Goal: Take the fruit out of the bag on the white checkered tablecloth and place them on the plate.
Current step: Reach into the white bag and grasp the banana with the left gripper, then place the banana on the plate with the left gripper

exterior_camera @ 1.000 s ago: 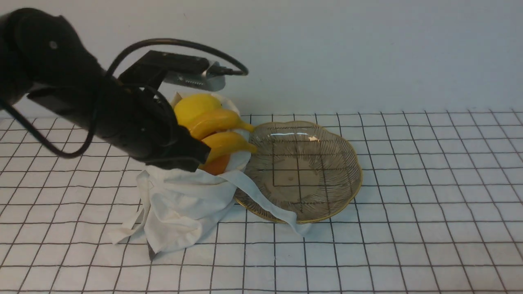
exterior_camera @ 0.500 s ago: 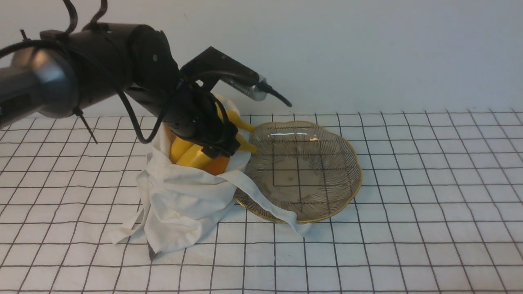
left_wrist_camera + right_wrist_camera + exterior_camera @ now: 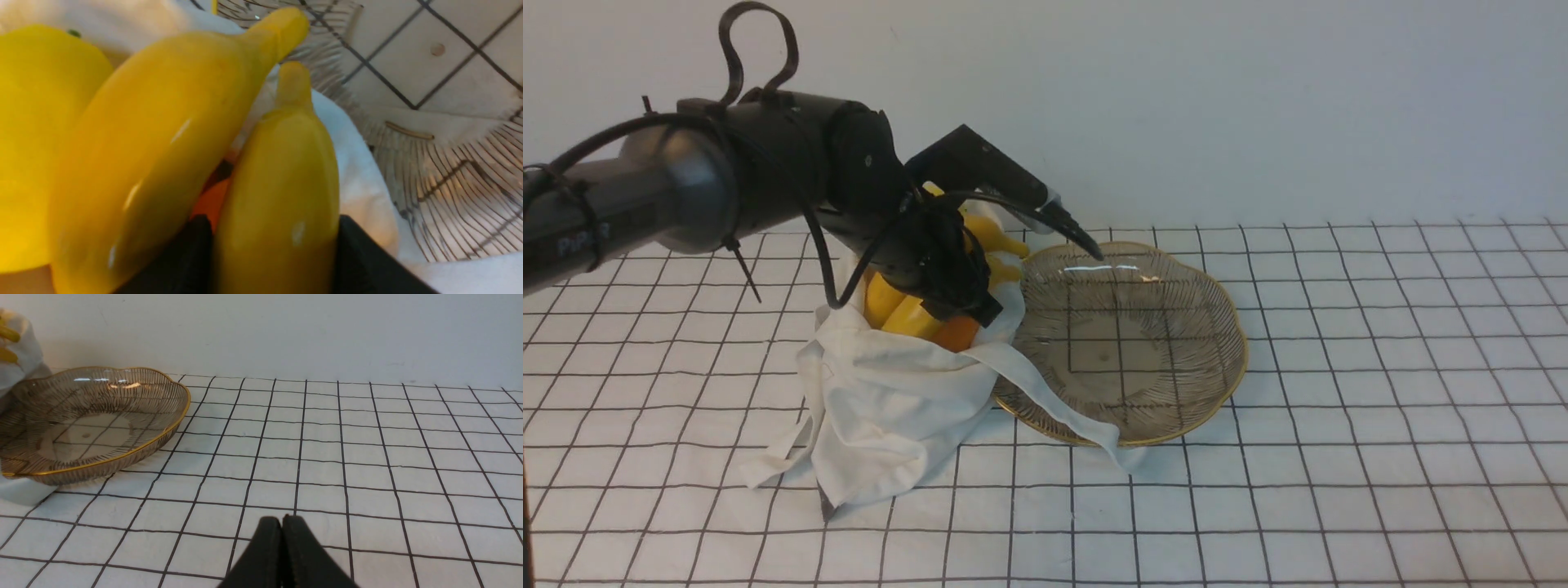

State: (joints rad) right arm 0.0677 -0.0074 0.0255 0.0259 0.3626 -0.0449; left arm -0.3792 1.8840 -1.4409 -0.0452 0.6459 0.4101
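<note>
The white bag point(image 3: 890, 408) stands on the checkered tablecloth point(image 3: 1339, 490), just left of the gold-rimmed glass plate point(image 3: 1235, 359). Two bananas, a lemon point(image 3: 36, 122) and an orange point(image 3: 956, 333) show in its mouth; the reddish fruit is hidden. My left gripper point(image 3: 968, 296) is down in the bag mouth. In the left wrist view its black fingers point(image 3: 355, 253) press both sides of the nearer banana point(image 3: 282, 175), beside the other banana point(image 3: 163, 122). My right gripper point(image 3: 282, 522) is shut and empty, low over the cloth, well right of the plate point(image 3: 179, 416).
One bag strap point(image 3: 1054, 404) lies across the plate's near rim. A second strap trails on the cloth at the bag's left point(image 3: 776, 453). A plain wall stands close behind the table. The plate holds nothing.
My left arm has swung in from the left and come down into the bag mouth, with its fingers now around the nearer banana. The bag and plate have not moved.
</note>
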